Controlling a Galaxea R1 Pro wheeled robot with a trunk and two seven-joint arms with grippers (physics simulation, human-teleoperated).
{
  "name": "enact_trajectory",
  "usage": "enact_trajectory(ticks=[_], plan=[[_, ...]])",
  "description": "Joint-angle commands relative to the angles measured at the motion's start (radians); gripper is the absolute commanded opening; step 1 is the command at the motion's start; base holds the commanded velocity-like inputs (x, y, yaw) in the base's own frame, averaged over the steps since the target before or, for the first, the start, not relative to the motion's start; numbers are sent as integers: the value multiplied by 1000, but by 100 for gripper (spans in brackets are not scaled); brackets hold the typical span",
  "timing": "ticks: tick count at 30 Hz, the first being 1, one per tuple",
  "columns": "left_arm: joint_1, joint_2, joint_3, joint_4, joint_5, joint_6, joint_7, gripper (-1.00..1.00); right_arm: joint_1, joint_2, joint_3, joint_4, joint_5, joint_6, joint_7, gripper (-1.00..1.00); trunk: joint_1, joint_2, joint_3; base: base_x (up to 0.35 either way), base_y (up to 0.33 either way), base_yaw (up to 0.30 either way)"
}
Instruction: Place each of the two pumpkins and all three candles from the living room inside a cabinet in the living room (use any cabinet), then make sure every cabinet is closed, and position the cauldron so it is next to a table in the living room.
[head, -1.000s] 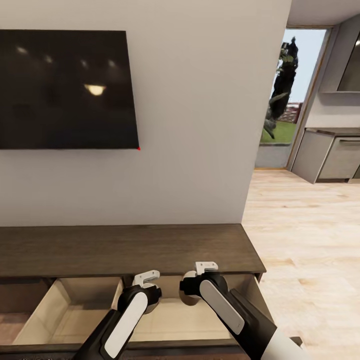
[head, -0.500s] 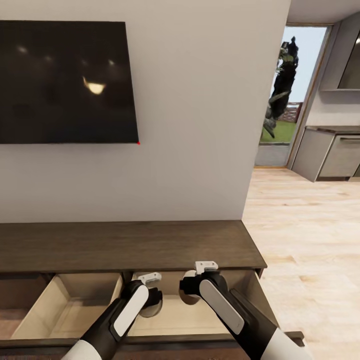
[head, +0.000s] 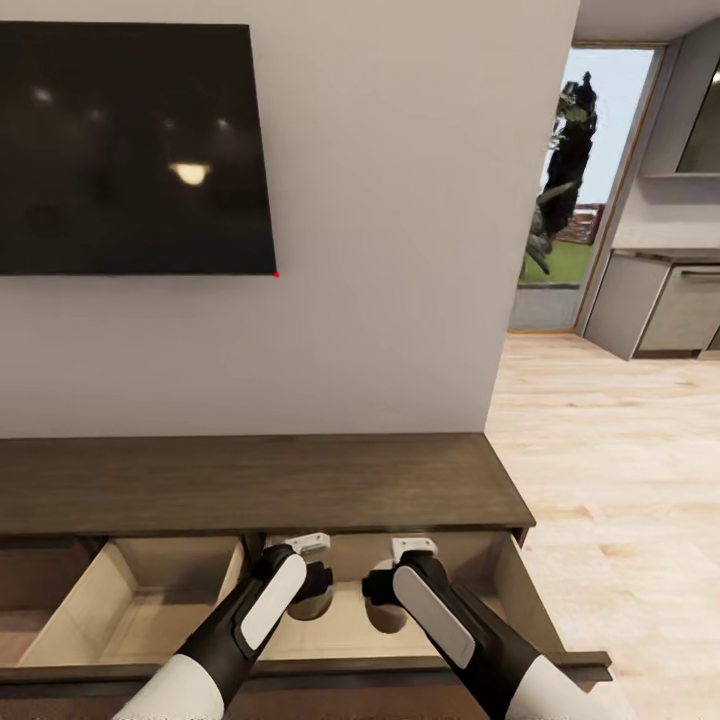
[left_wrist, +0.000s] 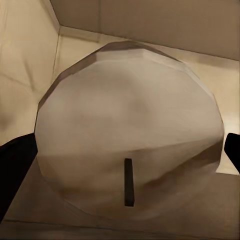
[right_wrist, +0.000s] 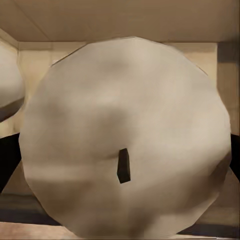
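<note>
The long dark brown cabinet (head: 250, 480) stands against the wall with two pale-lined drawers pulled out. Both arms reach down into the right drawer (head: 505, 585). My left gripper (head: 308, 585) is shut on a beige-grey candle (left_wrist: 130, 125), whose dark wick points toward the camera, with a black finger (left_wrist: 15, 170) on either side. My right gripper (head: 385, 592) is shut on a second candle (right_wrist: 125, 135) in the same way, with a dark fingertip (right_wrist: 7, 160) at its side. The left arm's candle (right_wrist: 7, 80) shows beside it. Both candles hang just above the drawer floor.
The left drawer (head: 150, 590) is open beside the right one. A black TV (head: 130, 150) hangs on the wall above the cabinet. To the right, wooden floor (head: 610, 450) leads to a doorway and grey kitchen units (head: 660, 310).
Both grippers have sunk lower into the right drawer with their candles, the right more than the left. The head view has shifted slightly, so the TV sits higher in the picture.
</note>
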Motion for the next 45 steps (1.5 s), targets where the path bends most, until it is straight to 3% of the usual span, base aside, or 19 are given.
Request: enact_trajectory(ticks=[1,8,14,20,25,31,39,45], plan=[[-5,0,-2,0,9,-1,11,-100,-4,0,2,8,-8,-4,-9,-100,4,-8,-4,0,0,0],[-17,0,-3,2,9,-4,11,-100,-11,1,-2,24,-4,-7,4,-100,31,-57,-26,0,0,0],[-18,1,-3,30,7,-14,11,-100,-16,5,-5,26,39,-8,6,-100,54,-99,-45,0,0,0],[-18,2,-3,81,0,-39,12,-100,-26,7,-5,31,51,-75,7,-100,77,-141,-64,0,0,0],[-18,1,-2,92,-57,-57,12,-100,-36,9,-3,37,53,-102,18,-100,96,-176,-79,0,0,0],[-18,1,-1,93,-73,-60,12,-100,-38,9,2,72,53,-134,56,-100,119,-218,-98,0,0,0],[-18,1,-2,91,-72,-75,12,-100,-38,9,3,85,96,-151,83,-100,119,-218,-98,2,0,0],[-18,1,-1,92,-71,-80,11,-100,-38,8,3,88,99,-151,87,-100,119,-218,-98,34,0,0]])
